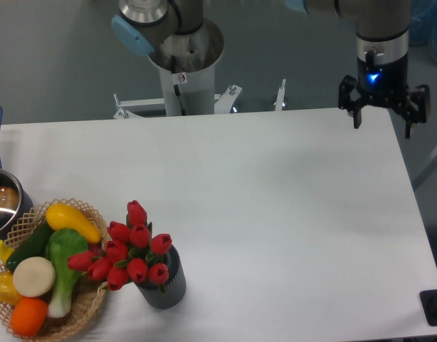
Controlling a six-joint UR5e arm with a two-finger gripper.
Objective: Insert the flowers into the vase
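Note:
The flowers, a bunch of red tulips with closed buds, stand in the vase, a short dark grey ribbed cylinder near the table's front left. The buds lean left over the basket's edge. My gripper hangs at the table's far right corner, far from the vase. Its fingers are spread apart and hold nothing.
A woven wicker basket with toy vegetables and fruit sits at the front left, touching the flowers. A steel pot with a blue handle stands at the left edge. The arm's base column rises behind the table's far edge.

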